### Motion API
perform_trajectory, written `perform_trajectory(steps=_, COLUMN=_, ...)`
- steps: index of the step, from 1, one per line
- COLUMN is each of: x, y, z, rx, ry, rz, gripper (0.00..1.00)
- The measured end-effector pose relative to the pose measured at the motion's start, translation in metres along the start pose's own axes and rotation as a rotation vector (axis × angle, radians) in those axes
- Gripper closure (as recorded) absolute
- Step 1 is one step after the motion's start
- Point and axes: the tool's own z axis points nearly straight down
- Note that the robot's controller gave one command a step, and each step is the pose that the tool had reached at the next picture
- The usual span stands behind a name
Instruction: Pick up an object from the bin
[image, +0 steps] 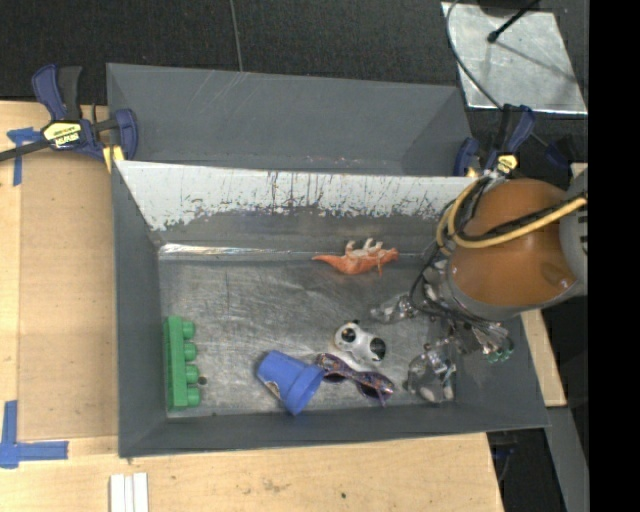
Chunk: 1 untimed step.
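Note:
My gripper (432, 378) hangs low in the bin's right front corner, under the arm's orange cover. It is just right of a small white and black round toy (358, 342) and a pair of purple patterned sunglasses (357, 378). Nothing shows between the gripper's metal parts. A blue cup-shaped thing (290, 380) lies on its side to the left of the purple sunglasses.
An orange toy lizard (355, 259) lies against the back wall near the middle. A green studded block (181, 362) lies along the left wall. The arm and its cables cover the bin's right side.

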Motion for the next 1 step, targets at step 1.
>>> perform_trajectory(steps=1, x=0.0091, y=0.0001, z=0.0398, rx=-0.002, ry=0.003, rz=-0.182, gripper=0.00)
